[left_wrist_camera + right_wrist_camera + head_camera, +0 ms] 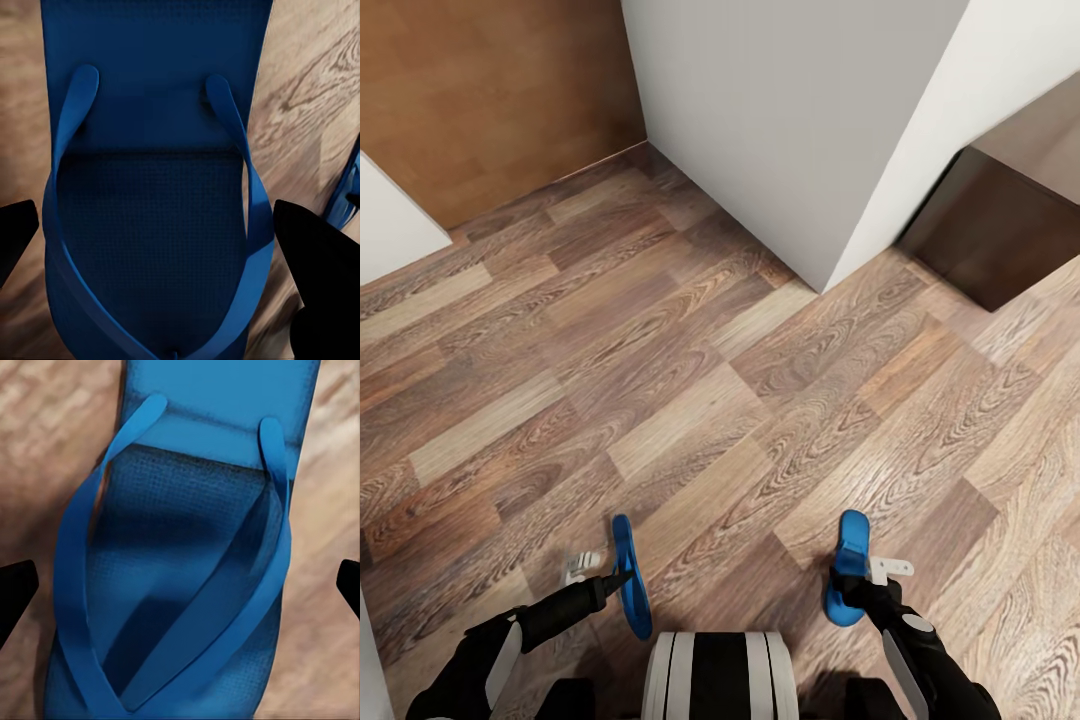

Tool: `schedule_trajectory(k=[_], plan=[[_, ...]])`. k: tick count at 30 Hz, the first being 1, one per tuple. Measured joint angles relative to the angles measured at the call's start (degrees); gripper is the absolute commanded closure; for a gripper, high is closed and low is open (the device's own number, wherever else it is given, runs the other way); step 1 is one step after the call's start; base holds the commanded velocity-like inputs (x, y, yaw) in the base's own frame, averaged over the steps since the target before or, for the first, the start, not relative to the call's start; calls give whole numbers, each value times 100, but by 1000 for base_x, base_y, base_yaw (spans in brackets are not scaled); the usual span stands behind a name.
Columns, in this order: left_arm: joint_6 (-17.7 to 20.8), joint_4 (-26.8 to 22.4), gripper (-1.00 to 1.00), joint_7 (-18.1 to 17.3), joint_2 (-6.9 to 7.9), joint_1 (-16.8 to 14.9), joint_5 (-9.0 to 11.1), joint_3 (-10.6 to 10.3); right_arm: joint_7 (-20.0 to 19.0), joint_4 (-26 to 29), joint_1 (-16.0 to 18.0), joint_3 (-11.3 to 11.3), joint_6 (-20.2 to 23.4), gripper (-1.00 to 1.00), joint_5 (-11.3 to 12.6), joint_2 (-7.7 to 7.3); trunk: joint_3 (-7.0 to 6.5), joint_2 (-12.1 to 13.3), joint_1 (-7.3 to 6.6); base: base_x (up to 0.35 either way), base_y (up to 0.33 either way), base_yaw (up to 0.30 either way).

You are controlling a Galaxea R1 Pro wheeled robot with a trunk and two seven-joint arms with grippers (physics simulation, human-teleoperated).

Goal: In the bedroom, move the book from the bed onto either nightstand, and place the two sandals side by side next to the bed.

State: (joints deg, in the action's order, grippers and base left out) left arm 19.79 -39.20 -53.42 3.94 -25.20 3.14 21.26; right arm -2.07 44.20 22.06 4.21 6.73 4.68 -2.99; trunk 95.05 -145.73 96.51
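Note:
I hold one bright blue sandal in each gripper above the wood-plank floor. My left gripper (615, 582) is shut on the left sandal (629, 578), which hangs on its edge. In the left wrist view that sandal (150, 225) spans the gap between the black fingers (319, 259). The other sandal (849, 572) is clamped in my right gripper (857, 592). In the right wrist view this sandal (180, 585) and its thong straps lie between the dark fingertips (13, 589). The book and the nightstand are out of view.
A white wall corner (800, 130) juts toward me ahead. A dark brown low piece of furniture (995, 240) with a pale top sits at the far right; I cannot tell whether it is the bed. A brown wooden panel (490, 90) stands far left. Open plank floor (660, 380) lies ahead.

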Motion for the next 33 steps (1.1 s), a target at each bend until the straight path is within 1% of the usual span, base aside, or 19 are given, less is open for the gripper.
schedule_trajectory(k=[3, 19, 20, 33], plan=[[0, 0, 100, -2, 0, 0, 0, 0, 0, 0, 0, 0, 0, -100, 0, 1, 67, -4, 8, 0, 0, 0], [1, -1, 100, -3, 1, 0, 7, 1, 0, 0, 0, 0, 0, -100, -6, 0, 67, -4, 7, 0, 0, 0], [1, -1, 100, -3, 1, 0, 8, 1, 0, 0, 0, 0, 0, 100, -6, 0, 67, -4, 7, 0, 0, 0], [1, 0, 100, -3, 1, -1, 10, 1, -8, 2, 0, 1, -3, 100, -5, 0, 67, -4, 7, 0, 0, 0]])
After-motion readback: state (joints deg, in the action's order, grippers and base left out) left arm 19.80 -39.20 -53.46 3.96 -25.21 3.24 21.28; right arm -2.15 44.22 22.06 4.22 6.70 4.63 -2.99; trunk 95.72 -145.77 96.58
